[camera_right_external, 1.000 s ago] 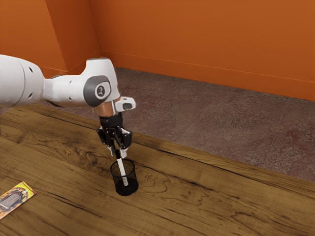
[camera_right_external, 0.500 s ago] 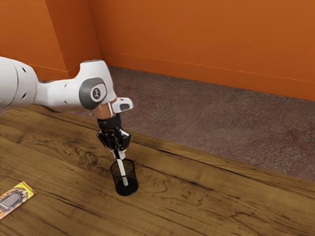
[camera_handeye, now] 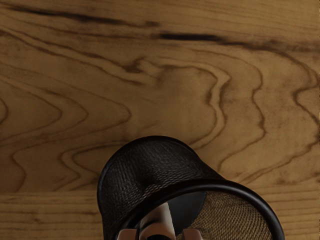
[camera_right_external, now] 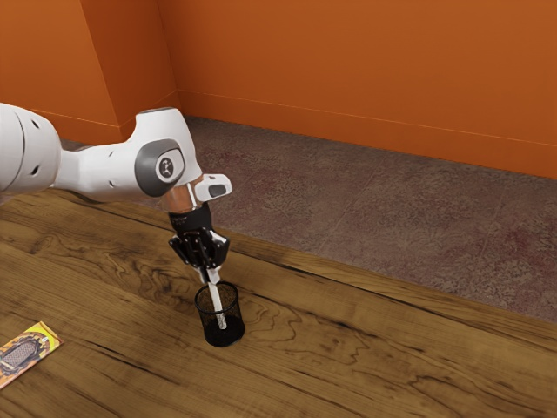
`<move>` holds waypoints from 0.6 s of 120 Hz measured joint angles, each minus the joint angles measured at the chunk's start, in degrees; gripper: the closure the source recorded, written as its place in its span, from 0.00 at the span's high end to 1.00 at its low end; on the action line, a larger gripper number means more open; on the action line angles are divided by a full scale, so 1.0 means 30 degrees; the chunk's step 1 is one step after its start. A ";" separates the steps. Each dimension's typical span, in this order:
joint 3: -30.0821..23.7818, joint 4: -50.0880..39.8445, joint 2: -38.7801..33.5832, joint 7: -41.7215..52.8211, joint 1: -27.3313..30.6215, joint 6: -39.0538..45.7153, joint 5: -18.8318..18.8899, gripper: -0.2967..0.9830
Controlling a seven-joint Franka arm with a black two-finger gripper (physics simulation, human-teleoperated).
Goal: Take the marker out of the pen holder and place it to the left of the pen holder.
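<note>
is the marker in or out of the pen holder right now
In: the marker leans inside the pen holder, its lower part visible through the mesh.

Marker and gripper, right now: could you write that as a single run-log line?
gripper: at upper end of marker | marker: leaning, lower end inside pen holder | pen holder: upright on table | placing: not yet done

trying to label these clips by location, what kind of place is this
Probably a plain indoor room, perhaps a home or office: orange walls, mottled carpet-like flooring and a wood-grain table suggest it.
</note>
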 joint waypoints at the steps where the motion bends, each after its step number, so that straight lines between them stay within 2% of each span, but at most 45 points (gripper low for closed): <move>1: 0.0000 0.0000 0.0001 -0.0002 -0.0003 0.0003 -0.0001 0.24; 37: 0.0023 0.0102 -0.0480 -0.0451 -0.0341 -0.0067 0.0564 0.18; 72: -0.0019 0.1635 -0.2701 -0.1943 -0.0746 -0.2817 0.3294 0.16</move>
